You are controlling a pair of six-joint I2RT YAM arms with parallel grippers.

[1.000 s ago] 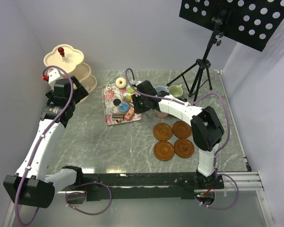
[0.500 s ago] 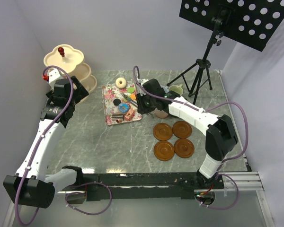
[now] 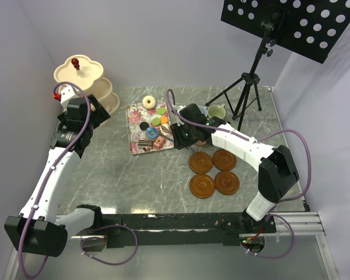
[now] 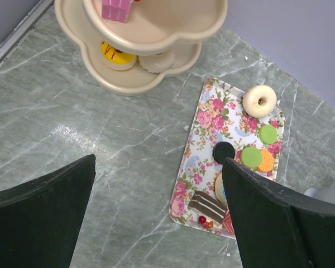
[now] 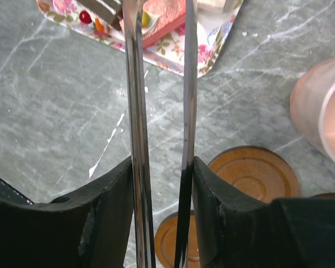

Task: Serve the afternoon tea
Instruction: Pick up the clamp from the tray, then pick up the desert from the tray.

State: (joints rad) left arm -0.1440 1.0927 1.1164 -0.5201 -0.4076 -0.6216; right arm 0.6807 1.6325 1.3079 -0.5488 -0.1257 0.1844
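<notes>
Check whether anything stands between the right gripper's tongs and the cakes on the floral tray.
Nothing visible does. The right gripper holds the metal tongs, whose blades reach over the tray at its near corner, with a pink cake showing between them.

White links (image 3: 48, 178), black joints (image 3: 278, 170), purple cables (image 3: 307, 158)

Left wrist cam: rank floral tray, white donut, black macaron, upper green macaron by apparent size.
1. floral tray, partly hidden by the end effector
2. white donut
3. black macaron and upper green macaron: look about alike, not ranked
</notes>
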